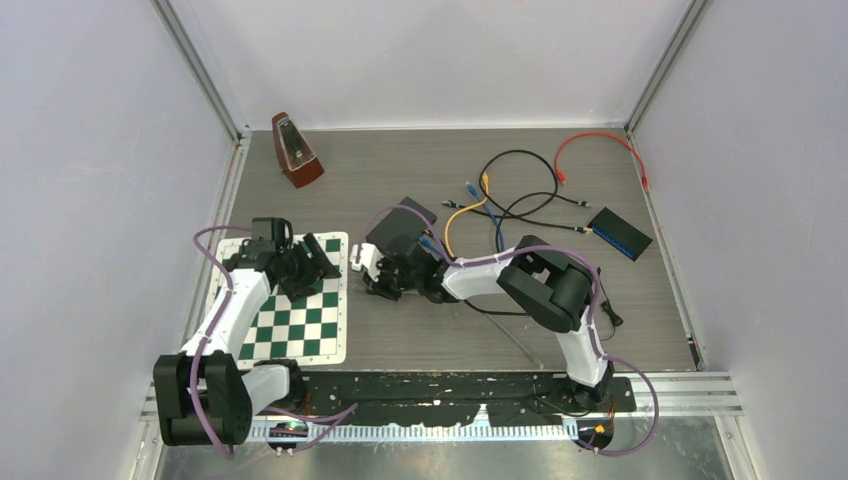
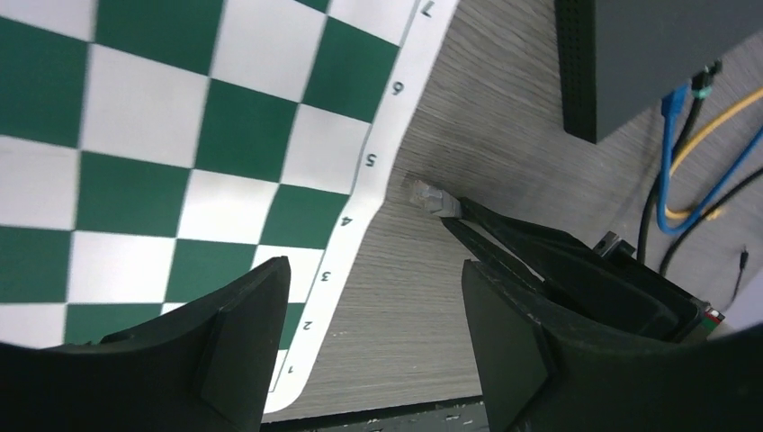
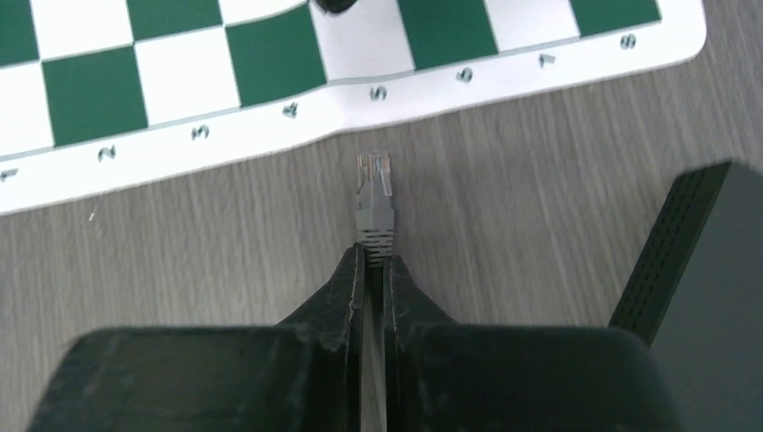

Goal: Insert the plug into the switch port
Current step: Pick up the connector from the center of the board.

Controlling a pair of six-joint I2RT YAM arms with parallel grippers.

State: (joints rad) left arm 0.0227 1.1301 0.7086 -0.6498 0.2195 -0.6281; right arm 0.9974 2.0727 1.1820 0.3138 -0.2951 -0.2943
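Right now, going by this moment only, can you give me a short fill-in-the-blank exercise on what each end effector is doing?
The right end effector is shut on a grey ____.
The left end effector is ____ and holds nothing.
The chessboard mat has white and ____ squares.
Missing words: plug; open; green.

The chess mat [image 1: 310,322] lies left of the switch [image 1: 392,238], cables [image 1: 497,228] to its right, metronome [image 1: 296,150] behind the mat.
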